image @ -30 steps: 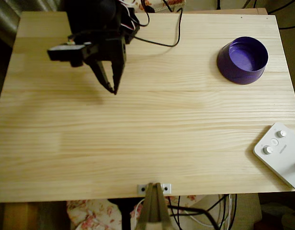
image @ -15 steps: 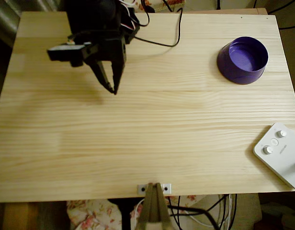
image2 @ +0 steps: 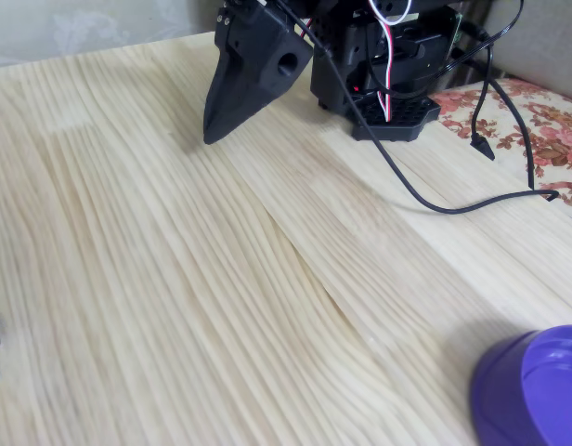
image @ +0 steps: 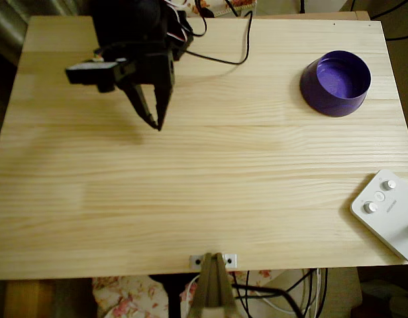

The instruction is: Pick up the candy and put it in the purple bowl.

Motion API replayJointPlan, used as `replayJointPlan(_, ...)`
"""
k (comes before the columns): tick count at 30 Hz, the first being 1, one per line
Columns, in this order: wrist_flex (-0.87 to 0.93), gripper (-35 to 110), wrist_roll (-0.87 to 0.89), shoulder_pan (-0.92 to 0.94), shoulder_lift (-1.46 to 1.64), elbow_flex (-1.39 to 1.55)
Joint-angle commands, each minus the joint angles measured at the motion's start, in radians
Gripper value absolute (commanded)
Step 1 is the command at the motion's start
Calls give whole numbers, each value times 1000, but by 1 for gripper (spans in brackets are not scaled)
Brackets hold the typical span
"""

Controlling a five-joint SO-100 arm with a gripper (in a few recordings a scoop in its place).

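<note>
The purple bowl (image: 335, 83) stands at the table's back right in the overhead view, and nothing shows inside it; its rim (image2: 537, 390) fills the lower right corner of the fixed view. My black gripper (image: 154, 123) hangs over the back left of the table, tips pointing down and pressed together with nothing between them. In the fixed view the gripper (image2: 212, 136) tapers to one point just above the wood. The candy is out of view.
A white controller with knobs (image: 388, 212) lies at the front right edge. A black cable (image: 217, 59) trails from the arm's base (image2: 388, 88) across the back of the table. A metal clamp (image: 212, 261) grips the front edge.
</note>
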Motion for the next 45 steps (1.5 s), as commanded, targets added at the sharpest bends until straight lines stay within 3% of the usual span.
replayJointPlan(1, 2, -1, 0, 18, 15, -25)
replayJointPlan(17, 2, -1, 0, 17, 15, -25)
replayJointPlan(25, -6, -1, -236, -206, 14, -25)
replayJointPlan(34, -8, -1, -117, -92, 14, -25)
replayJointPlan(45, -6, -1, -101, -78, 14, -25)
